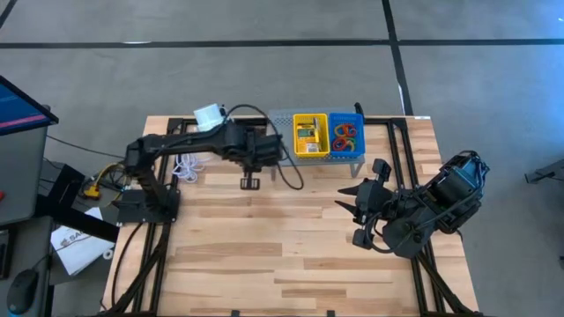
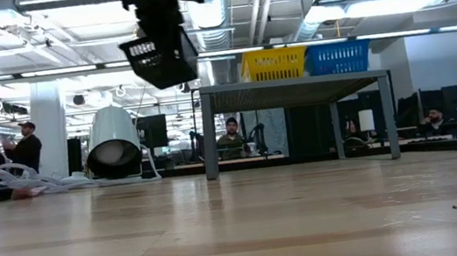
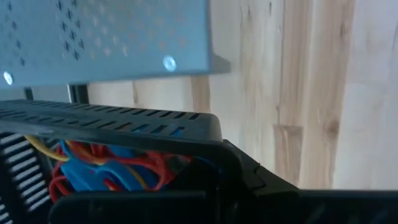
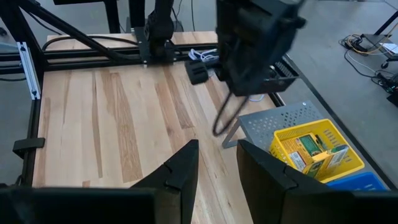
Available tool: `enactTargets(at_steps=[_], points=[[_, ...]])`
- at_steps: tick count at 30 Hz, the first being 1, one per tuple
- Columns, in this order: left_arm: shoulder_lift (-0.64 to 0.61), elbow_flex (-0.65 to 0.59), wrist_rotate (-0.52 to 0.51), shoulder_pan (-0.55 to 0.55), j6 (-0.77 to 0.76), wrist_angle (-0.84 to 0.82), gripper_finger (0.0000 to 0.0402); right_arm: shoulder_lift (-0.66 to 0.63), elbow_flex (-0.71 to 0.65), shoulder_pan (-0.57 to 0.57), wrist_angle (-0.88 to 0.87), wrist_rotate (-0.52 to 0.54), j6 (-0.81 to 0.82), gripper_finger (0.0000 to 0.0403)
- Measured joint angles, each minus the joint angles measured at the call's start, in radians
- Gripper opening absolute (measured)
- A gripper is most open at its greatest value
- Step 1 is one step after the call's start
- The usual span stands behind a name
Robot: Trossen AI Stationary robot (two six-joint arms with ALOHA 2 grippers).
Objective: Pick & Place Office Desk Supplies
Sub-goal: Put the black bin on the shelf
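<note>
Yellow and blue baskets (image 1: pixel 310 136) of supplies sit just beyond the left jaws (image 1: pixel 275 146), which are closed on a black slotted basket. Right jaws (image 4: pixel 214 163), part-open and empty, are kept well apart over the bench (image 1: pixel 264 255).

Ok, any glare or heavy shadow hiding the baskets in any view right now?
High view: even light, no glare; the yellow basket and blue basket show plainly on the grey shelf. Low view: bright ceiling lights behind leave the shelf's underside dark. Left wrist view: a dark slotted part fills the lower half. Right wrist view: evenly lit, crayon boxes plain.
</note>
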Motion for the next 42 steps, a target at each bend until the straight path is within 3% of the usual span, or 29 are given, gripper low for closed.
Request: enactTargets(at_steps=[15, 42], points=[[0.187, 0.237, 0.071, 0.042, 0.066, 0.001, 0.0002, 0.000, 0.000, 0.000, 0.000, 0.004, 0.001, 0.0107], [0.227, 0.250, 0.115, 0.058, 0.064, 0.113, 0.0002, 0.000, -0.001, 0.000, 0.000, 0.003, 0.037, 0.0107]])
